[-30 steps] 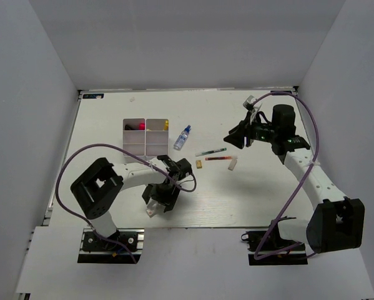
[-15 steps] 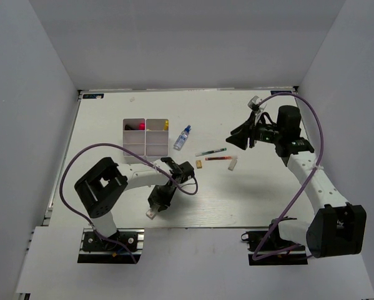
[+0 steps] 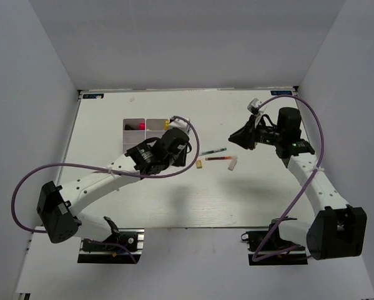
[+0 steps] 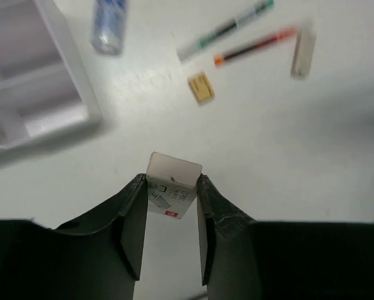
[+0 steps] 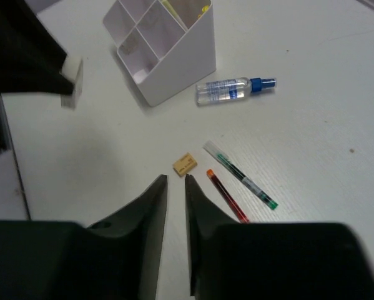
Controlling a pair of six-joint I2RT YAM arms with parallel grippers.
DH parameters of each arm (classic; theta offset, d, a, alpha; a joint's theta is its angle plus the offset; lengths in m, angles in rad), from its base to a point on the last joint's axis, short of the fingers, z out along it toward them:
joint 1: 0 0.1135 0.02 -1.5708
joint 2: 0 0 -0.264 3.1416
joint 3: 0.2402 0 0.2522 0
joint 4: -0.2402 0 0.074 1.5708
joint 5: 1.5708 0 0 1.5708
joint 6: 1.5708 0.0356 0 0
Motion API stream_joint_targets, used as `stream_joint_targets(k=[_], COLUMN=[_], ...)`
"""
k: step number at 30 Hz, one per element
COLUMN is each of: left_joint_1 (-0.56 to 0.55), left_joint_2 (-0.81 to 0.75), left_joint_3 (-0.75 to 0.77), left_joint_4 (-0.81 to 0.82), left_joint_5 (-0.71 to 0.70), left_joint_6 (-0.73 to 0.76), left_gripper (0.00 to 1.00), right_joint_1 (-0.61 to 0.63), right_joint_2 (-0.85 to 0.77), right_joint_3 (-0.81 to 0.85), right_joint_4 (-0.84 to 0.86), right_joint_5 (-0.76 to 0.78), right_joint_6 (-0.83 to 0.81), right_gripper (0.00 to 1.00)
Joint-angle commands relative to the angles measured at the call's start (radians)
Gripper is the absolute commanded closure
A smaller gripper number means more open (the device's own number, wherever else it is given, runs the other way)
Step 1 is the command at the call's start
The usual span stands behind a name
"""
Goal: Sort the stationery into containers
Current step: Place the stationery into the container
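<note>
My left gripper [image 4: 170, 181] is shut on a small white block [image 4: 172, 186] and holds it above the table, just right of the white six-cell container [image 4: 71, 94]. From above, this gripper [image 3: 178, 130] covers the container's [image 3: 144, 124] right side. On the table lie a green pen [image 5: 240, 175], a red pen [image 5: 227, 197], a tiny yellow piece [image 5: 184, 164] and a white stick [image 4: 302, 53]. My right gripper [image 5: 175, 179] hovers high above the table, well to the right of the yellow piece, its jaws a narrow gap apart with nothing between them.
A small clear spray bottle with a blue cap [image 5: 235, 89] lies right of the container. The container holds a red item [image 3: 137, 127] and a yellow-ended marker [image 3: 166, 120]. White walls enclose the table on three sides.
My left arm has shut on the white block near the front edge, lifted it and swung it back to beside the container. My right gripper's jaws have narrowed.
</note>
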Motion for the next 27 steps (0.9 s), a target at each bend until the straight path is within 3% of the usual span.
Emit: stream_joint_targets(k=[1,2,4,12,19,27], left_joint_1=[0.030,0.043,0.063,0.192,0.307,0.424], left_joint_2=[-0.010,-0.020,-0.033,-0.024,-0.001,0.054], left_joint_3=[0.020,0.020,0.008,-0.073,-0.165,-0.193], left_joint_4=[0.141,0.160,0.249,0.513,0.606,0.606], left_joint_5=[-0.238,-0.278,-0.369,-0.616,-0.679,-0.622], left_joint_6=[-0.024,-0.024,-0.015,0.073,0.041,-0.071], left_gripper=[1.00,1.00,1.00,1.00,1.00,1.00], right_joint_1=[-0.005,-0.005,-0.006,-0.005,-0.003,-0.005], right_joint_2=[0.001,0.002,0.002,0.000,-0.002,0.000], right_joint_3=[-0.012,-0.010,-0.009,-0.016,-0.016,-0.021], right_joint_4=[0.013,0.011,0.011,0.016,0.020,0.019], right_joint_5=[0.003,0.003,0.004,0.010,0.013,0.024], right_joint_6=[-0.012,-0.010,-0.012,-0.015,-0.012,-0.018], right_gripper=[0.78,0.92,0.97,0.97,0.94,0.92])
